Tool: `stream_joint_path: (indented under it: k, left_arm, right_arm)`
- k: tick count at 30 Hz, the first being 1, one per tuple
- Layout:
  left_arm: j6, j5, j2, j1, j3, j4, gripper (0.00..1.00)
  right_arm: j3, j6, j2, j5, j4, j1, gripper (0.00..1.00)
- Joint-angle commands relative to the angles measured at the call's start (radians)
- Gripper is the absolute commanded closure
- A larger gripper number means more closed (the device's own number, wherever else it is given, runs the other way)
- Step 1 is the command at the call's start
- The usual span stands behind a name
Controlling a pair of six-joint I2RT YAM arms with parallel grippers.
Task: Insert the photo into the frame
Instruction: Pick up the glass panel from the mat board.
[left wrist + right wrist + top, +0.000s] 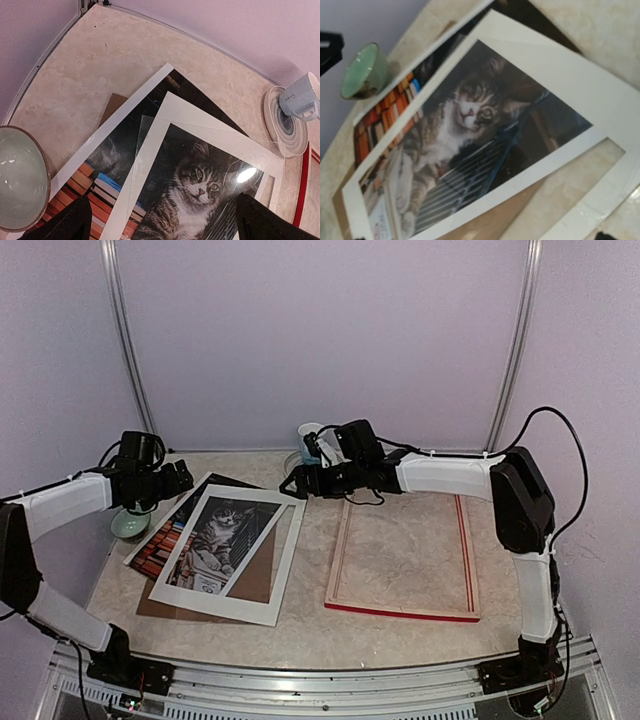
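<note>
Red frame (400, 611) lies reverse-up at lower right of my top view. Photo (160, 545) sits lower left under white mat (215, 605). Left gripper (182, 478) and right gripper (291, 485) both wide open, empty

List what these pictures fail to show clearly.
- Glossy cat photo: top view, partly covered by white windowed mat board.
- Pale green bowl: top view, partly behind left arm; left wrist view, cut by edge.
- Pale ceramic mug: top view, mostly behind right arm.
- Label on photo: right wrist view, blurred.
</note>
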Motion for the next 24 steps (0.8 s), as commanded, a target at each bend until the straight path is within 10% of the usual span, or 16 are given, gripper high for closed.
stream_joint_path:
  k: [1,24]
  left_arm:
    - [-0.050,-0.034,0.012,-0.068,-0.032,-0.058,0.01]
    - [-0.268,0.070,0.004,-0.133,-0.324,0.169,0.04]
  right_arm:
    - [0.128,0.034,0.098,0.009,-0.087,0.006,0.01]
    - [0.077,0.088,0.223,-0.041,-0.131,-0.005,0.10]
